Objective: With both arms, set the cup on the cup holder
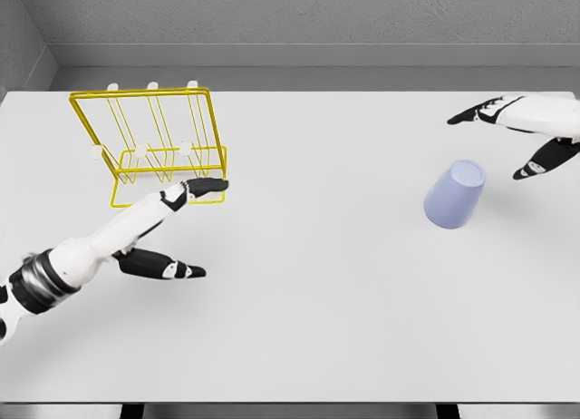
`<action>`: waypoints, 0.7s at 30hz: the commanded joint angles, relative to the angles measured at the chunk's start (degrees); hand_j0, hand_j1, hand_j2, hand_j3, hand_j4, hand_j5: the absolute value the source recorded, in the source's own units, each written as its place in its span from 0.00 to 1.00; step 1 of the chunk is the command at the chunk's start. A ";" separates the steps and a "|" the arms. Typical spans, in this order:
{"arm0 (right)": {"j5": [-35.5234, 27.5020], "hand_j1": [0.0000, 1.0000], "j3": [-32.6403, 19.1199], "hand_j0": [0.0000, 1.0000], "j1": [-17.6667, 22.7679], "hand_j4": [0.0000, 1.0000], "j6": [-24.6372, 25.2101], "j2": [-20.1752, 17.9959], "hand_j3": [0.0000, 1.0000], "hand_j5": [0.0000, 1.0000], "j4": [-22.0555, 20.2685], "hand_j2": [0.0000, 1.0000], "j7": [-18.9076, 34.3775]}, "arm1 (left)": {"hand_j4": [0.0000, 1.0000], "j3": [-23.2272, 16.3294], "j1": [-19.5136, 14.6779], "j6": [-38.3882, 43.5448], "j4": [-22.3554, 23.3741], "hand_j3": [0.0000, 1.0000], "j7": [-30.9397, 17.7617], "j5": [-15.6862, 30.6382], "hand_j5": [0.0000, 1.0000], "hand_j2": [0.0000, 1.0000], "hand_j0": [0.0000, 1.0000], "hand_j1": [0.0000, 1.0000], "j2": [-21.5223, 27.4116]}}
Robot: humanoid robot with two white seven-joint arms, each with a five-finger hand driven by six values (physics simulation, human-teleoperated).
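So, the cup (455,194), pale lavender-blue, sits upside down on the right part of the counter (317,301), leaning a bit, nothing touching it. Right hand (521,138) hangs just beside it to the upper right, fingers spread wide apart w/ dark tips, holding nothing; its white arm comes in from the right edge. Well apart, at far left, is the cup holder (154,142): a yellow wire rack w/ white-tipped pegs, standing upright near the back of the counter. Left hand (177,224) is right in front of it, fingers stretched out and relaxed, empty; the upper finger (207,186) overlaps the rack's front lower wire, though can't tell if it actually touches. Left arm runs in from the lower left corner. Counter itself is plain white and flat, w/ a wide bare stretch between cup and rack. Behind it a grey textured wall (317,15), w/ a side wall meeting it at the left corner.
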 commanded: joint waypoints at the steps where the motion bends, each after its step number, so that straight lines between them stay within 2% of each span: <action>1: -0.22 1.00 0.22 1.00 0.00 1.00 0.10 -0.04 1.00 1.00 -0.02 1.00 -0.02 | 1.00 -0.86 0.09 -0.03 -0.03 1.00 0.30 4.69 1.00 1.00 1.00 1.00 -0.71; 4: -0.22 1.00 0.22 1.00 0.00 1.00 -0.16 -0.04 1.00 1.00 -0.02 1.00 -0.02 | 1.00 -2.01 -0.17 -0.03 -0.03 1.00 0.21 4.51 1.00 1.00 1.00 1.00 -0.98; 6: -0.22 1.00 0.66 1.00 0.00 1.00 -0.16 -0.04 1.00 1.00 -0.02 1.00 -0.11 | 1.00 -2.01 -0.62 -0.03 0.06 1.00 -1.29 1.09 1.00 1.00 1.00 1.00 -0.98; 9: -0.40 1.00 1.28 1.00 -0.09 1.00 -0.07 0.05 1.00 1.00 0.69 1.00 -0.55 | 1.00 -1.83 -0.88 -0.03 -0.03 1.00 -6.91 0.91 1.00 1.00 1.00 1.00 -0.98; 11: -0.75 1.00 1.28 1.00 0.00 1.00 0.37 -0.04 1.00 1.00 0.77 1.00 -0.55 | 1.00 -1.66 -0.97 -0.03 -0.03 1.00 -7.00 1.00 1.00 1.00 1.00 1.00 -0.98; 12: -1.10 1.00 1.63 1.00 0.00 1.00 0.28 0.05 1.00 1.00 2.97 1.00 -0.46 | 1.00 -1.66 -0.97 -0.03 -0.03 1.00 -6.74 1.09 1.00 1.00 1.00 1.00 -1.59; 14: -6.20 1.00 2.51 1.00 -0.09 1.00 0.19 0.32 1.00 1.00 5.34 1.00 0.06 | 0.96 -1.39 -1.05 -0.03 -0.03 0.96 -6.56 1.52 0.96 0.96 0.96 0.96 -1.86; 15: -7.34 1.00 2.51 1.00 -0.09 1.00 0.19 0.67 1.00 1.00 5.96 1.00 0.50 | 1.00 -0.87 -1.84 -0.03 -0.03 1.00 -6.65 1.35 1.00 1.00 1.00 1.00 -1.94; 19: -14.98 1.00 2.59 1.00 -0.09 1.00 0.10 2.07 1.00 1.00 7.19 1.00 6.30 | 1.00 0.19 -3.87 -0.03 -0.03 1.00 -6.74 0.91 1.00 1.00 1.00 1.00 -1.94; 21: -20.43 1.00 2.33 1.00 -0.09 1.00 -0.16 3.13 1.00 1.00 10.18 1.00 9.40 | 1.00 2.30 -3.69 -0.03 0.06 1.00 -6.56 0.82 1.00 1.00 1.00 1.00 -1.94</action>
